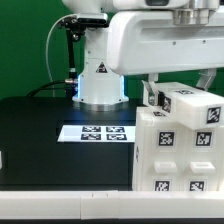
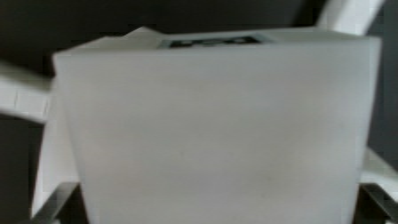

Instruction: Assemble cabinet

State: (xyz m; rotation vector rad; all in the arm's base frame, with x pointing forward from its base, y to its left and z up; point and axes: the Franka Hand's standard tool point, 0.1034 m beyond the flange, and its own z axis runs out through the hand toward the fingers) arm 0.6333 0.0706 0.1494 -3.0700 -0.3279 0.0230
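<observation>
The cabinet (image 1: 180,150) is a large white box with square black-and-white tags on its faces, standing on the black table at the exterior view's right. My gripper (image 1: 160,92) holds a separate white tagged block askew over its top, under the big white wrist. In the wrist view the held block's plain white body (image 2: 205,120) fills the picture and spans the whole gap of the gripper (image 2: 214,208). A dark finger (image 2: 54,208) lies against one side of it and the other finger against the opposite side. One tag (image 2: 214,42) shows on the far end of the block.
The marker board (image 1: 100,132) lies flat on the black table in front of the robot's white base (image 1: 100,85). A small white piece (image 1: 3,158) shows at the exterior view's left edge. A green wall stands behind.
</observation>
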